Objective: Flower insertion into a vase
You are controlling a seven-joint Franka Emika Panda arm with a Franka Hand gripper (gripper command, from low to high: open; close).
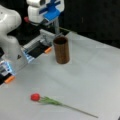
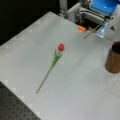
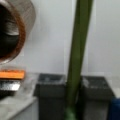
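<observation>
A thin green flower stem (image 3: 77, 50), judged light, pliant and easily crushed, is clamped low between the gripper (image 3: 72, 100) fingers. The brown vase (image 3: 11, 30) stands just beside and below. A red tulip (image 1: 35, 97) lies well apart.

- The arm (image 1: 8, 37) is glossy white, with rounded, bulbous links.
- The pincer (image 1: 57, 26) has a white body with a bright blue block.
- Its fingers (image 3: 96, 96) are dark grey and squared.
- The held flower's red bloom (image 1: 26, 19) sits beside the wrist.
</observation>
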